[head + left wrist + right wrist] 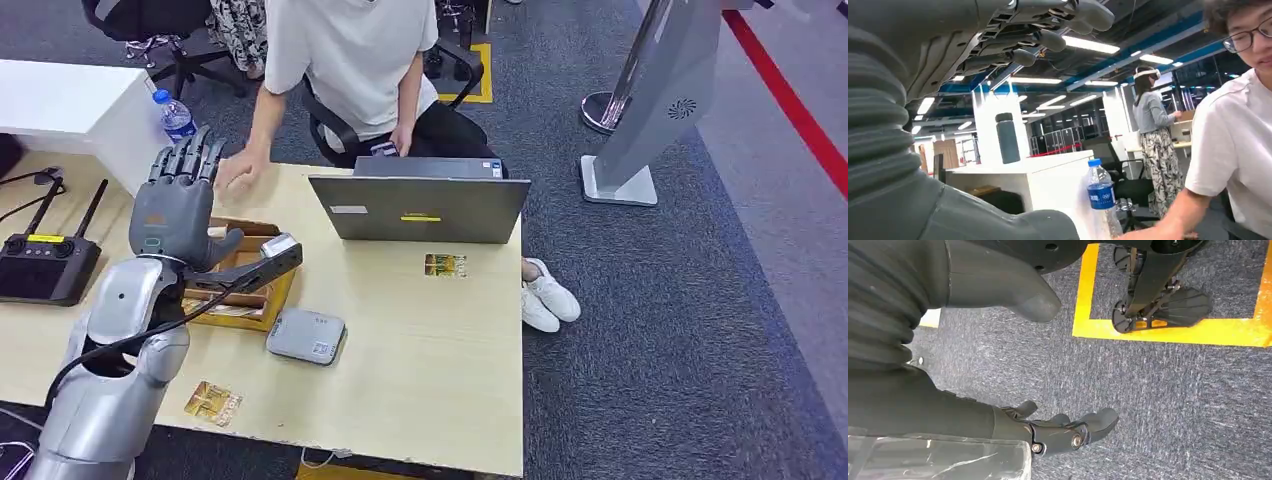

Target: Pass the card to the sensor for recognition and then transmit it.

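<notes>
The left robot hand (172, 205) is raised above the left part of the surface (430, 340), fingers straight and spread apart, holding nothing. It hangs over a wooden tray (262, 300) at the left of the surface. The right robot hand (1058, 432) hangs low over grey carpet (1158, 390) with its fingers loosely apart and nothing in them.

2 cards lie flat on the surface: 1 card (213, 402) near the front edge on the left, another card (444, 265) just in front of the grey laptop (420, 205). The grey sensor box (306, 335) lies between them, just right of the tray.

A person in a white shirt (350, 60) sits at the far side, 1 hand (236, 170) resting on the surface near the raised robot hand. A water bottle (176, 115) stands far left, and a black remote controller (45, 262) lies at the left edge.
</notes>
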Controlling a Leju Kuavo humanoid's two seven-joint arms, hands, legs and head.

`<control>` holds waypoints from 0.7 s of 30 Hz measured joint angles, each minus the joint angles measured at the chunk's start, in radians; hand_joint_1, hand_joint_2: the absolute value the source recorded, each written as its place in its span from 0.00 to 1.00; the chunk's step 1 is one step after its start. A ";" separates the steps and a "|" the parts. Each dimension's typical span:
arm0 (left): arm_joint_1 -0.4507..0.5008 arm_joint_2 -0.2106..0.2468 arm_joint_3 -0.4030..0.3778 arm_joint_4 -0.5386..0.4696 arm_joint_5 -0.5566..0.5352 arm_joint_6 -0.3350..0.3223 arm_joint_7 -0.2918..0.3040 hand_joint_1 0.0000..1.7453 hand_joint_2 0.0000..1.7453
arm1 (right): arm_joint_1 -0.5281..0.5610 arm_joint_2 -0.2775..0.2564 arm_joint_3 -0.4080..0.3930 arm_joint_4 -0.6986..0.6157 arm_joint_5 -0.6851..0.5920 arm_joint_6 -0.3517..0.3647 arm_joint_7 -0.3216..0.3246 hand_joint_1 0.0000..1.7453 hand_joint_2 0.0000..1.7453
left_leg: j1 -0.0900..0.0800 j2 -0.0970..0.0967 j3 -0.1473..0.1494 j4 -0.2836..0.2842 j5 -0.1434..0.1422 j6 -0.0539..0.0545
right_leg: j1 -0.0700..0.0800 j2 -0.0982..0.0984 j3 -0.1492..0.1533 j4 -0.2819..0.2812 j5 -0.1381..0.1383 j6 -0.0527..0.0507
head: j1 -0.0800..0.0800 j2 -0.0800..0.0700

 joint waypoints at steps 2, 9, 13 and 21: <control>0.000 0.000 0.000 0.000 0.000 0.000 0.000 0.00 1.00 | 0.000 0.000 0.000 0.000 0.000 0.000 0.000 0.00 1.00 | 0.000 0.000 0.000 0.000 0.000 0.000 | 0.000 0.000 0.000 0.000 0.000 0.000 | 0.000 0.000; -0.006 0.000 0.005 0.008 0.000 0.000 0.000 0.00 1.00 | 0.000 0.000 0.000 0.000 0.014 0.000 0.001 0.00 1.00 | 0.000 0.000 0.000 0.000 0.000 0.000 | 0.000 0.000 0.000 0.000 0.000 0.000 | 0.000 0.000; -0.009 0.000 0.015 0.015 0.000 -0.001 0.000 0.00 1.00 | 0.000 0.000 0.000 0.000 0.015 0.000 0.005 0.00 1.00 | 0.000 0.000 0.000 0.000 0.000 0.000 | 0.000 0.000 0.000 0.000 0.000 0.000 | 0.000 0.000; -0.033 0.000 0.019 0.030 -0.001 -0.015 -0.006 0.00 1.00 | -0.001 0.000 0.000 0.000 0.018 0.000 0.008 0.00 1.00 | 0.000 0.000 0.000 0.000 0.000 0.000 | 0.000 0.000 0.000 0.000 0.000 0.000 | 0.000 0.000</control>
